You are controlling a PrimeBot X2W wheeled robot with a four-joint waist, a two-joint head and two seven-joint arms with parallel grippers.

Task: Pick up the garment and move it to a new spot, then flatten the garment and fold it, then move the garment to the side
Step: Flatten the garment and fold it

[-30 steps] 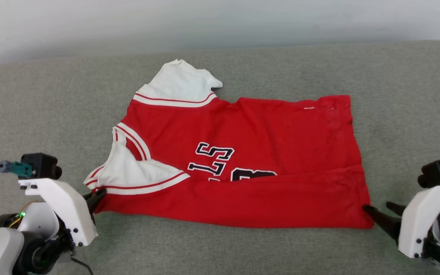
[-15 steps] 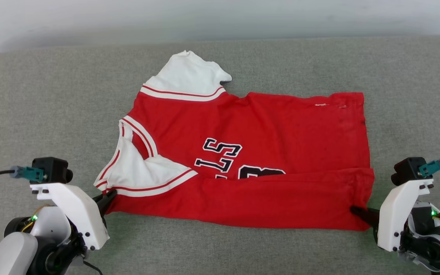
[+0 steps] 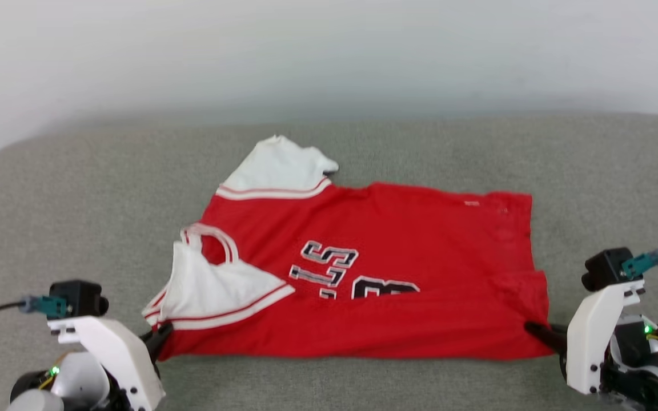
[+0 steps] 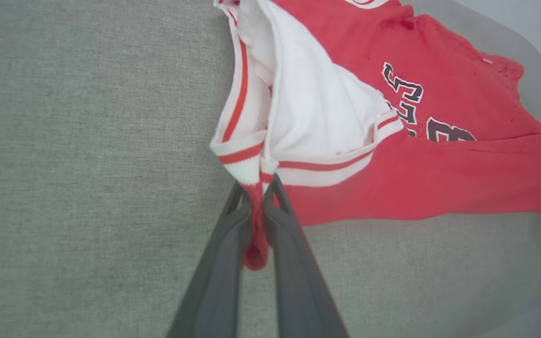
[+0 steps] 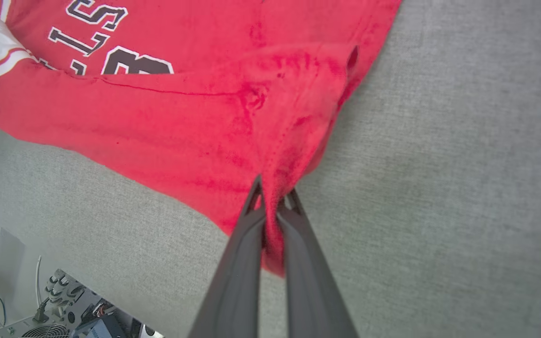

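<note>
Counter [image 3: 66,194]: grey woven fabric cover, rounded far corners. Pale wall [image 3: 329,51] behind it. Past one edge, lower down, grey electronic gear [image 5: 71,305] with cables.

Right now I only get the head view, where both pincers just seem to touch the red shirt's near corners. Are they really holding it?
Observer: The left wrist view shows the left pincer shut on the garment, a red fold squeezed between its fingers just under the striped trim.
Operator: And the right one?
Observer: The right pincer is shut too, with the red hem corner bunched in it.
Operator: Anything else nearby?
Observer: Past the grey cushion edge, the right wrist view shows electrical gear with cables.
</note>
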